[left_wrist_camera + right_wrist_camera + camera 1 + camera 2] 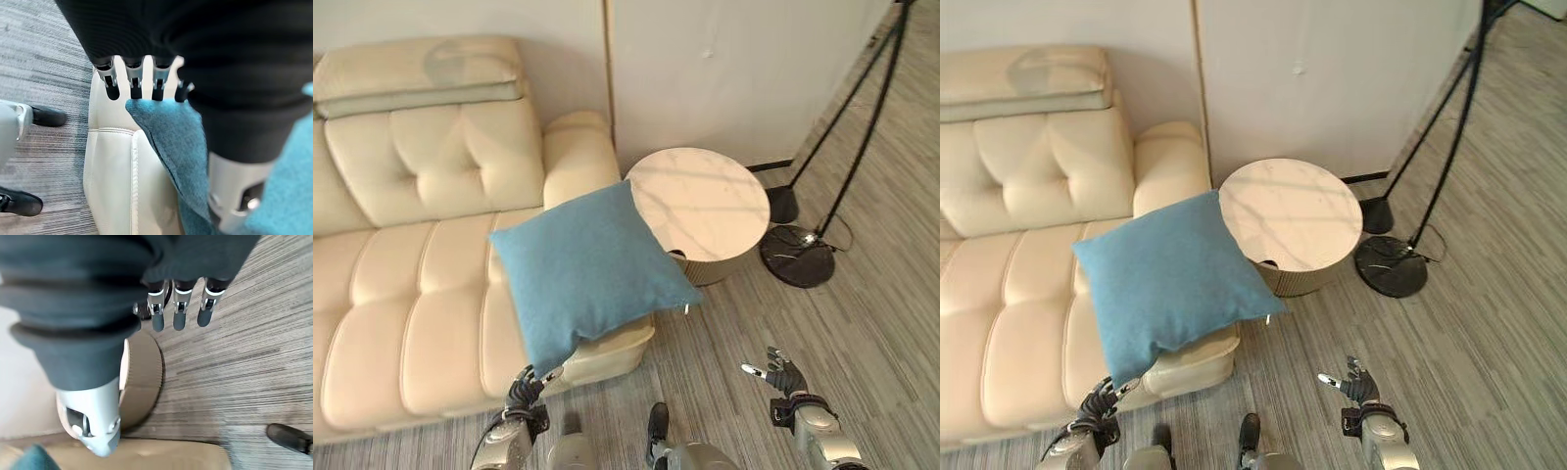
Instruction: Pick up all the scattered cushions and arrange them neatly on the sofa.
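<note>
A blue square cushion (582,269) lies on the right end of the cream sofa (401,294), hanging past the seat edge toward the round table. My left hand (522,390) is below it, open at its lower corner; in the left wrist view the blue cloth (171,132) runs between thumb and fingers (111,83). A cream cushion (421,73) lies on top of the sofa's backrest at the far left. My right hand (781,372) hovers open over the floor to the right, holding nothing, its fingers (178,316) straight.
A round pale side table (700,211) stands right beside the sofa's arm. Behind it is a white wall. A black stand with a round base (798,257) and slanted poles occupies the floor at the right. Grey striped floor (862,333) spreads in front.
</note>
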You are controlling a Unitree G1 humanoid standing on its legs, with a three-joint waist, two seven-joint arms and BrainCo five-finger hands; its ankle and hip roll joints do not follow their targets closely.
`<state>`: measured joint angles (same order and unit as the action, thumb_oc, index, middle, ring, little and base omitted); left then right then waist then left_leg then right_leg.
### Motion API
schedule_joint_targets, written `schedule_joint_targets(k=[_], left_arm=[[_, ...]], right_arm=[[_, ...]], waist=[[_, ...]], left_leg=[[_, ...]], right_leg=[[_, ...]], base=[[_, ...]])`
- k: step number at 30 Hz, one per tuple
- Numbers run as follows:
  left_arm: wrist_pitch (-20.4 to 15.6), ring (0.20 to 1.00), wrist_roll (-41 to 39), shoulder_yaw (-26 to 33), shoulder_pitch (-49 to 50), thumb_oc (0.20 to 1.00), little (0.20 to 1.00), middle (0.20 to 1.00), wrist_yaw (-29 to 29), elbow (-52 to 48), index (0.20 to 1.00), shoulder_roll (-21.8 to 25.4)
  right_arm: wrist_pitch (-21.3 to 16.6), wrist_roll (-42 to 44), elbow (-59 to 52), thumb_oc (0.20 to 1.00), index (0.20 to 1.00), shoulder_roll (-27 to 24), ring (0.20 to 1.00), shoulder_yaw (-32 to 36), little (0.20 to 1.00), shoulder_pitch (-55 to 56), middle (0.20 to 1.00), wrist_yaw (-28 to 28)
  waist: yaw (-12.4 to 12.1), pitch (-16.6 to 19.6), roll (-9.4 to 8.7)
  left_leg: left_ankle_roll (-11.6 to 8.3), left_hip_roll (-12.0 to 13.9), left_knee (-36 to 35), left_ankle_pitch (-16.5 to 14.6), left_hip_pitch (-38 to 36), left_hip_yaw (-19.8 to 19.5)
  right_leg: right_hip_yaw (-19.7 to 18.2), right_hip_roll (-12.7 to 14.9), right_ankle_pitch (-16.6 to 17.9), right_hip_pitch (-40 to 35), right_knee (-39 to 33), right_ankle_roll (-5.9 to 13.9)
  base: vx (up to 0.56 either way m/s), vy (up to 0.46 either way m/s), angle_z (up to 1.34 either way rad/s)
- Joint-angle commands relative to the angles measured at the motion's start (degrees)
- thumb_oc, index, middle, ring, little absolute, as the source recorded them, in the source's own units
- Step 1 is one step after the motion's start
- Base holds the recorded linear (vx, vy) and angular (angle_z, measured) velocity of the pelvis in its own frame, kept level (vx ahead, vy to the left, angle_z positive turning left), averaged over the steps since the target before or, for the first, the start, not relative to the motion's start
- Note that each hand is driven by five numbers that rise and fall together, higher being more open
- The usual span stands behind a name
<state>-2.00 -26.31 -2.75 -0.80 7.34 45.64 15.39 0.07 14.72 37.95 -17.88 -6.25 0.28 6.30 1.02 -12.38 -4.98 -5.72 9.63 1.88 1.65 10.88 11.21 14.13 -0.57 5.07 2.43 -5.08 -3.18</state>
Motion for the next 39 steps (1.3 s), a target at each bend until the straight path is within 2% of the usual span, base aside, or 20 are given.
schedule_joint_targets(k=[1, 2, 6, 9, 10, 11, 13, 15, 17, 20, 22, 24, 27, 30, 33, 39], left_arm=[[-1.26, 1.000, 1.90, -1.89, -0.17, 1.000, 1.000, 1.000, -0.48, 0.95, 1.000, 1.59], [-1.26, 1.000, 1.90, -1.89, -0.16, 1.000, 1.000, 1.000, -0.48, 0.95, 1.000, 1.59], [-1.03, 1.000, 2.02, -1.98, 1.30, 1.000, 1.000, 1.000, -0.79, -0.73, 1.000, 2.16], [-0.65, 1.000, 2.29, -1.86, 1.36, 1.000, 1.000, 1.000, -0.71, -0.84, 1.000, 2.50], [-0.76, 1.000, 2.08, -1.70, 1.24, 1.000, 1.000, 1.000, -0.49, -0.77, 1.000, 2.66], [-0.94, 1.000, 1.82, -1.58, 1.16, 1.000, 1.000, 1.000, -0.27, -0.79, 1.000, 2.74], [-1.16, 1.000, 1.49, -1.30, 1.19, 1.000, 1.000, 1.000, -0.14, -1.19, 1.000, 2.67], [-1.41, 1.000, 1.23, -1.21, 0.78, 1.000, 1.000, 1.000, -0.13, -0.81, 1.000, 2.66], [-1.96, 1.000, 0.71, -1.05, 0.19, 1.000, 1.000, 1.000, 0.20, 0.12, 1.000, 2.96], [-1.90, 1.000, 0.78, -0.34, 0.04, 1.000, 1.000, 1.000, 0.28, 2.28, 1.000, 2.66], [-1.53, 1.000, -0.13, 0.53, -0.13, 1.000, 1.000, 1.000, 0.04, 3.77, 1.000, 2.71], [-1.53, 1.000, -0.51, 0.96, -0.39, 1.000, 1.000, 1.000, 0.13, 4.52, 1.000, 2.90], [-1.17, 1.000, -2.72, 3.13, -2.20, 1.000, 1.000, 1.000, -0.03, 7.52, 1.000, 4.79], [-1.09, 1.000, -4.23, 3.99, -4.95, 1.000, 1.000, 1.000, -0.01, 10.75, 1.000, 6.70], [-0.67, 1.000, -7.30, 3.85, -9.95, 1.000, 1.000, 1.000, -0.14, 14.16, 1.000, 8.91], [-0.31, 1.000, -8.69, 2.77, -12.52, 1.000, 1.000, 1.000, 0.26, 14.90, 1.000, 8.80]], right_arm=[[-2.08, 0.47, -1.20, 1.000, 1.000, -1.38, 1.000, -0.23, 1.000, 0.27, 1.000, 0.98], [-2.08, 0.47, -1.20, 1.000, 1.000, -1.37, 1.000, -0.23, 1.000, 0.28, 1.000, 0.98], [-1.38, -0.04, -0.51, 1.000, 1.000, 0.22, 1.000, -0.16, 1.000, 0.53, 1.000, 0.22], [-0.85, -0.09, 0.29, 1.000, 1.000, 0.93, 1.000, -0.20, 1.000, 0.27, 1.000, -0.06], [-0.83, -0.14, 0.00, 1.000, 1.000, 1.30, 1.000, -0.26, 1.000, 0.45, 1.000, -0.11], [-0.97, -0.06, -0.34, 1.000, 1.000, 1.74, 1.000, -0.27, 1.000, 0.57, 1.000, 0.01], [-0.87, 0.20, 0.30, 1.000, 1.000, 2.16, 1.000, -0.18, 1.000, 0.45, 1.000, 0.09], [-0.88, 0.47, 1.58, 1.000, 1.000, 2.31, 1.000, -0.12, 1.000, -0.14, 1.000, 0.28], [-0.96, 0.43, 2.86, 1.000, 1.000, 2.33, 1.000, -0.17, 1.000, -0.16, 1.000, 0.51], [-0.29, -0.97, 7.05, 1.000, 1.000, 1.87, 1.000, -0.63, 1.000, -0.68, 1.000, 0.54], [0.83, -4.36, 10.55, 1.000, 1.000, -0.04, 1.000, -0.84, 1.000, -0.83, 1.000, 1.00], [1.07, -4.95, 11.47, 1.000, 1.000, -0.77, 1.000, -0.66, 1.000, -1.10, 1.000, 1.06], [2.36, -7.83, 12.03, 1.000, 1.000, -6.52, 1.000, -0.50, 1.000, -3.44, 1.000, 0.51], [2.91, -8.53, 10.33, 1.000, 1.000, -10.11, 1.000, -1.16, 1.000, -6.37, 1.000, 0.06], [4.57, -10.90, 9.55, 1.000, 1.000, -13.77, 1.000, -4.76, 1.000, -14.69, 1.000, 0.28], [5.96, -12.37, 7.48, 1.000, 1.000, -11.83, 1.000, -8.14, 1.000, -19.29, 1.000, 0.84]], waist=[[0.75, 3.68, 1.25], [0.77, 3.69, 1.25], [0.17, 4.21, 0.37], [0.31, 3.82, 0.44], [0.57, 3.67, 0.61], [0.80, 3.57, 0.80], [1.03, 3.72, 1.31], [1.21, 3.79, 1.55], [1.42, 3.62, 0.94], [0.97, 4.70, -0.01], [0.90, 5.99, -0.20], [0.92, 6.08, -0.25], [0.56, 6.49, -0.72], [0.58, 6.71, -0.92], [0.54, 7.07, -0.77], [0.73, 6.97, -0.71]], left_leg=[[1.21, 0.43, -2.67, 2.79, -2.25, 1.43], [1.22, 0.41, -2.67, 2.79, -2.25, 1.42], [3.70, -2.61, -2.12, -0.02, -4.88, 0.71], [4.57, -3.39, -2.30, -0.72, -5.83, 0.34], [4.90, -3.56, -2.53, -0.82, -5.87, 0.15], [5.08, -3.73, -2.91, -1.11, -6.28, -0.11], [5.10, -4.03, -3.68, -1.46, -7.35, -0.64], [4.69, -4.27, -4.12, -1.67, -7.99, -1.28], [4.33, -4.99, -3.88, -2.24, -8.65, -2.41], [3.76, -4.63, -4.16, -2.10, -9.71, -2.33], [3.16, -3.91, -5.24, -1.71, -10.34, -2.73], [2.99, -3.78, -5.45, -1.65, -10.54, -2.95], [2.45, -3.37, -6.04, -1.50, -11.11, -3.27], [2.16, -3.21, -6.30, -1.62, -11.43, -3.21], [1.68, -3.03, -6.69, -1.84, -11.66, -3.19], [1.62, -2.96, -6.70, -2.09, -11.76, -3.09]], right_leg=[[-1.34, 6.91, -10.62, -4.09, 4.28, 9.06], [-1.33, 6.93, -10.63, -4.08, 4.28, 9.07], [-2.74, 9.75, -11.00, -3.08, 11.88, 10.47], [-3.78, 10.71, -9.82, -0.75, 17.85, 11.52], [-4.98, 10.76, -8.05, 1.28, 21.05, 12.36], [-6.52, 10.45, -7.70, 2.46, 22.47, 12.88], [-7.95, 9.99, -8.42, 3.42, 20.57, 12.36], [-7.93, 10.21, -8.24, 3.60, 14.79, 11.78], [-8.66, 10.67, -7.64, 2.55, 7.93, 11.86], [-7.88, 10.42, -5.89, 0.66, 5.24, 11.84], [-6.77, 9.84, -5.95, -1.28, 3.44, 11.58], [-6.48, 9.70, -6.06, -1.73, 3.12, 11.48], [-5.53, 9.44, -6.38, -3.11, 2.00, 11.38], [-5.31, 9.30, -6.51, -3.61, 1.57, 11.36], [-4.94, 9.23, -6.66, -3.86, 1.05, 11.46], [-4.95, 9.23, -6.67, -3.72, 1.13, 11.51]], base=[[0.17, 0.178, 0.25], [0.28, 0.295, 0.18], [0.13, 0.206, 0.02], [0.03, 0.104, 0.05], [0.05, 0.104, 0.21], [0.08, 0.086, 0.15], [0.12, 0.041, 0.06], [0.13, -0.036, 0.11], [0.12, -0.061, 0.11], [0.12, -0.098, 0.43], [0.19, -0.130, 0.14], [0.11, -0.068, 0.02], [0.08, -0.038, 0.02], [0.05, -0.011, 0.01], [0.05, 0.013, -0.02], [0.02, 0.015, 0.04]])
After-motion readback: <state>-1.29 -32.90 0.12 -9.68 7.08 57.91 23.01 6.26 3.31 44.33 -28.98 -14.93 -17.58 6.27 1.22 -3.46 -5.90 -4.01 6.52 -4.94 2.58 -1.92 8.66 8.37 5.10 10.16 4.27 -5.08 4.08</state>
